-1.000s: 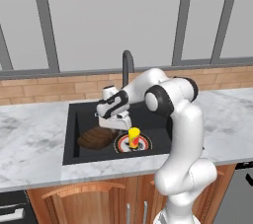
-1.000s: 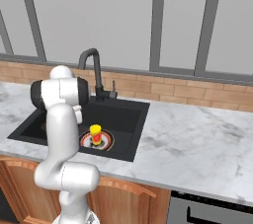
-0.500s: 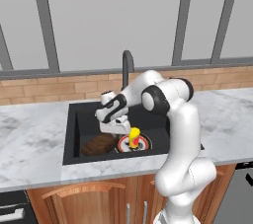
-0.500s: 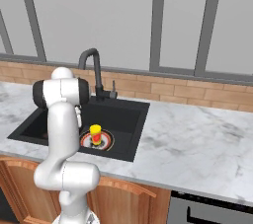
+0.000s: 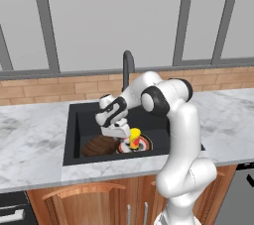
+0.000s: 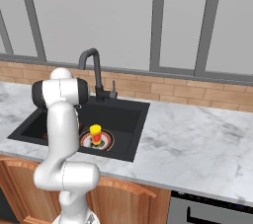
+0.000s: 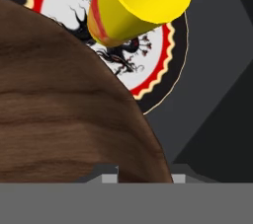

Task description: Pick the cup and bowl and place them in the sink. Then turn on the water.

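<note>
Bowl in the sink looks stiff, dark wood, so we'd pinch its rim; gripper finger state we can't tell.

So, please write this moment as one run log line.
cup: upright on plate in sink | bowl: in sink, beside cup | gripper: low over bowl rim, grip unclear | faucet: no water visible
</note>
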